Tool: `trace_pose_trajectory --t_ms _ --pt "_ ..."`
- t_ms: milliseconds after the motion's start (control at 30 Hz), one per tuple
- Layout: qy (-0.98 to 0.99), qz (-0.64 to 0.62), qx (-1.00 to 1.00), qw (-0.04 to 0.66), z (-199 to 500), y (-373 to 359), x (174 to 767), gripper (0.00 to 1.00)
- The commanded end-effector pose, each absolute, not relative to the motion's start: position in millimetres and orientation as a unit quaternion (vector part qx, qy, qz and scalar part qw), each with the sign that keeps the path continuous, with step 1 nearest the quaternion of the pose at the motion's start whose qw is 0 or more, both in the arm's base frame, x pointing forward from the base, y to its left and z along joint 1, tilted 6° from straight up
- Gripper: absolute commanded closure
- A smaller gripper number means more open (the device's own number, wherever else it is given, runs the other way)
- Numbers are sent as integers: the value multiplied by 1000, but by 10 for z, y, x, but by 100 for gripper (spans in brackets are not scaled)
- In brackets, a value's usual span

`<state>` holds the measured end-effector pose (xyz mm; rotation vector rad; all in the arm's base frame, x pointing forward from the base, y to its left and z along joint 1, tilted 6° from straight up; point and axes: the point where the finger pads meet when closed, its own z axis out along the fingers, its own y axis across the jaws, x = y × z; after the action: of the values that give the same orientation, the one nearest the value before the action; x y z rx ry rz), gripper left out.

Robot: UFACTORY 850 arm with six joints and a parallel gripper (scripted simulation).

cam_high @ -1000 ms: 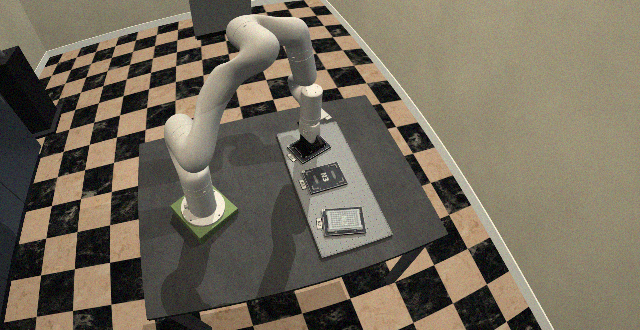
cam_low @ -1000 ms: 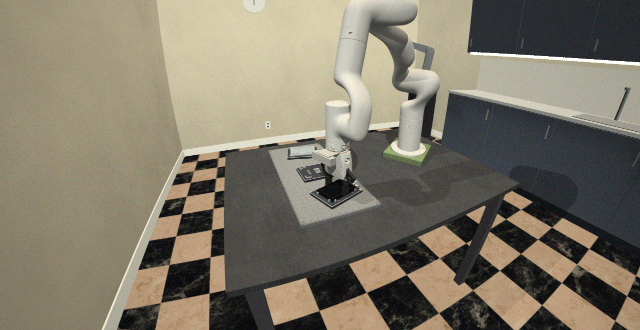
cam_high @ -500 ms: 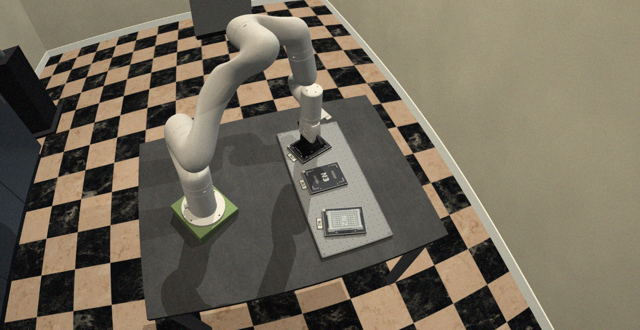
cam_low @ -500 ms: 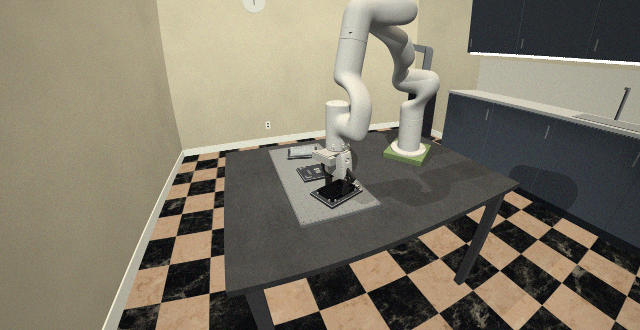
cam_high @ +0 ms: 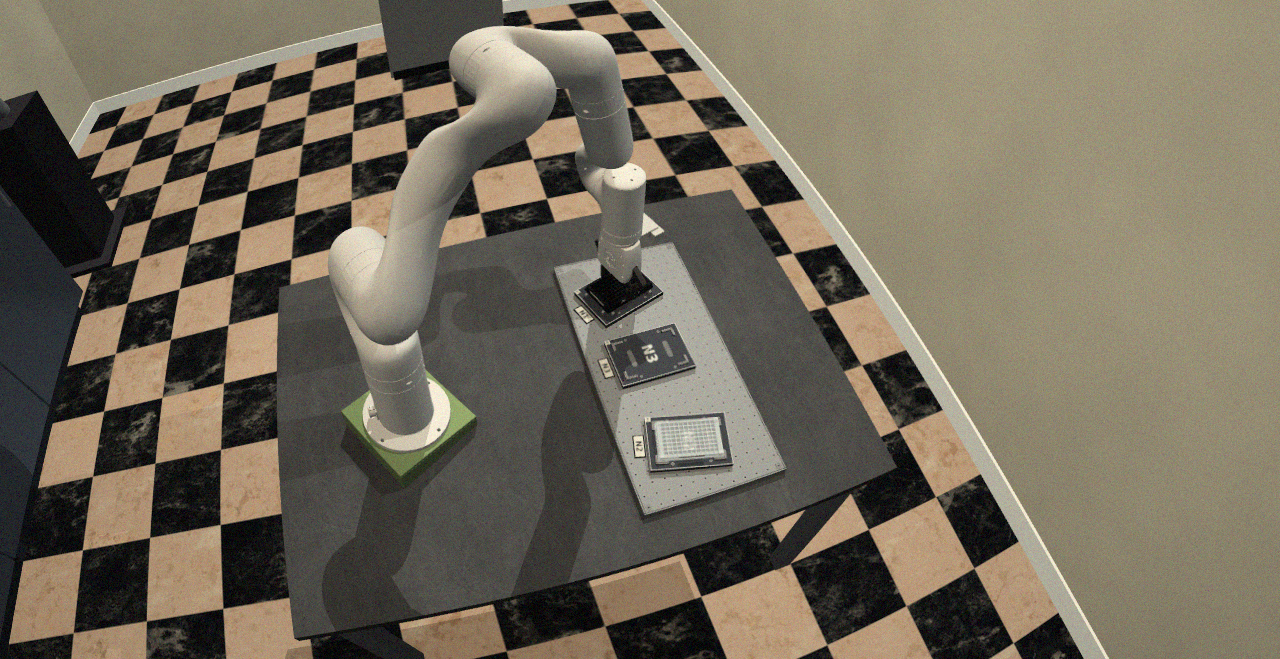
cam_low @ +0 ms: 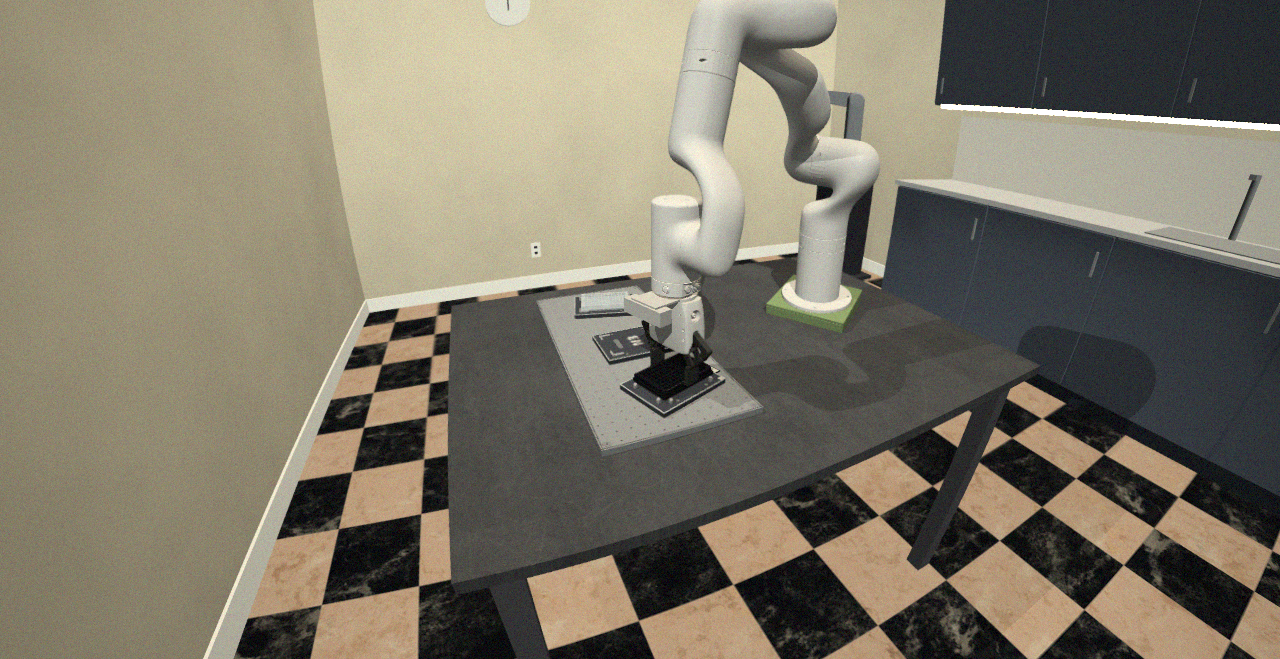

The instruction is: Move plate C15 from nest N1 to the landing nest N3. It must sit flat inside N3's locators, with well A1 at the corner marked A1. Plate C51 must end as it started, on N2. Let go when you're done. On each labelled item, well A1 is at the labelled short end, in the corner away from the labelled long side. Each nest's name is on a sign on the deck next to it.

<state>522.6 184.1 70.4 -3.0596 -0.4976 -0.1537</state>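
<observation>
The gripper [cam_low: 677,359] points straight down over nest N1 [cam_low: 666,402] and is clamped across plate C15 [cam_low: 673,378], its dark fingers [cam_low: 699,350] set wide on the plate's sides. From the top view the gripper [cam_high: 619,281] hides much of the black plate [cam_high: 615,297], so only the near part of it shows. C15 is over N1, at the far end of the deck in the top view; whether it rests on the nest or is raised a little above it is hard to tell at this size, though the exterior view suggests a thin gap beneath it.

Beside N1 lies a small white sign [cam_high: 585,314], too small to read. Next along the grey perforated deck [cam_high: 716,368] is nest N3 [cam_high: 649,355], a dark pad with white corner marks and its name printed on it; nothing sits on it. A small sign [cam_high: 605,369] lies just beside it.

At the near end of the deck, plate C51 [cam_high: 687,440], pale with a fine grid of wells, sits in nest N2 [cam_high: 728,461], with its sign [cam_high: 638,446] alongside.

The deck lies on a dark table [cam_high: 447,476]. The white arm [cam_high: 420,198] arches up and over from a green base [cam_high: 460,427] on the table, well apart from the deck.
</observation>
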Motion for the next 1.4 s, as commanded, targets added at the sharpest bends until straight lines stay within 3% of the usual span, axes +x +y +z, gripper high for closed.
trace_pose_trajectory --t_ms 0,1367 --pt "-160 -50 -986 19 731 1842 5233 100" --pt "-160 -50 -986 19 1133 1821 5196 100"
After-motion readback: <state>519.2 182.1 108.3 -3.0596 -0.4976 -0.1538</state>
